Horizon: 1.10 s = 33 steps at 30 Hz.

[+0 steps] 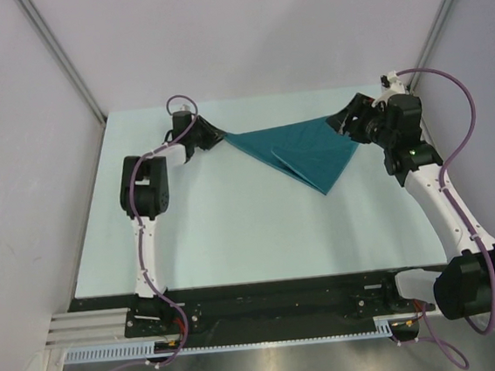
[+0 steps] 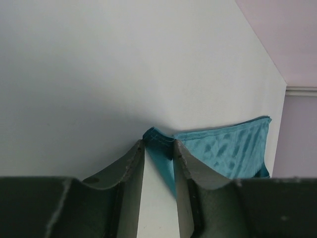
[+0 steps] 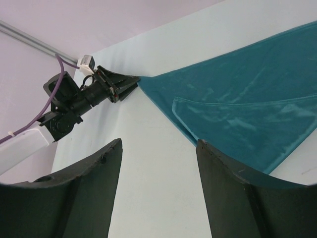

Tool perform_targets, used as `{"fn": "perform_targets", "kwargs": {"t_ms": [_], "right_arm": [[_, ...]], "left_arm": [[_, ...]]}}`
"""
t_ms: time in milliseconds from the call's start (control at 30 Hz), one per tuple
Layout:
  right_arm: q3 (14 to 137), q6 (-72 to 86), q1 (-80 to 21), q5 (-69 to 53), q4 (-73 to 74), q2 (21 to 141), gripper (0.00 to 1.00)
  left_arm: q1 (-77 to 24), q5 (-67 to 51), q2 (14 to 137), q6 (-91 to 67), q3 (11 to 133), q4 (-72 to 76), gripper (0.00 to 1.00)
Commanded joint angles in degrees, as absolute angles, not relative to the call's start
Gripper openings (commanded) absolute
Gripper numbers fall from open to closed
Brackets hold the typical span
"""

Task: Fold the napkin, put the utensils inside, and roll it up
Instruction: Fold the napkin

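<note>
Overhead view: the table (image 1: 234,231) carries the teal napkin (image 1: 301,150) on its far half, between the two arms. The cloth forms a rough triangle. Its long edge runs along the far side, and its point faces the arm bases. A second layer lies across it, with the layer's edge showing as a faint line on the left part.

The left gripper (image 1: 215,137) meets the napkin's far left corner. The right gripper (image 1: 344,123) hovers high above the far right corner.

Left wrist view: the left gripper (image 2: 158,146) stands narrow. Its fingers (image 2: 133,163) pinch the hemmed corner of the napkin (image 2: 228,146) at their tips, and the rest of the cloth spreads to the right over the table.

Right wrist view: the right gripper (image 3: 158,143) stands wide, with bare table between its fingers (image 3: 99,173). The napkin (image 3: 247,104) lies to the right, and its lower edge passes behind the right-hand finger. That finger does not touch the cloth. Across the cloth, the left gripper (image 3: 130,83) is closed on the opposite corner, and that edge is drawn taut.
</note>
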<state>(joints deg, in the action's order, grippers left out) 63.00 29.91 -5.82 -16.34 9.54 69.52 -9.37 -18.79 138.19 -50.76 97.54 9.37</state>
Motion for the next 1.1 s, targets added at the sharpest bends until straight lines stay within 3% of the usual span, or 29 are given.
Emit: {"fn": "perform_targets", "kwargs": {"t_ms": [0, 167, 567, 1067], "right_arm": [[63.1, 29.7, -5.4, -17.1, 9.1, 68.6, 0.66], [63.1, 29.1, -4.9, -16.8, 10.0, 68.5, 0.67], [62.1, 28.0, -4.5, -16.1, 12.1, 66.9, 0.67], [59.2, 28.3, -4.5, -15.5, 14.8, 62.8, 0.67]], "left_arm": [[-9.8, -20.5, 140.4, -50.9, 100.2, 10.3, 0.3], [-10.4, -23.3, 140.5, -50.0, 101.9, 12.2, 0.0], [-16.9, -30.0, 131.6, -48.3, 101.4, 30.8, 0.0], [-32.1, -39.2, 124.5, -24.9, 97.9, 22.5, 0.0]]}}
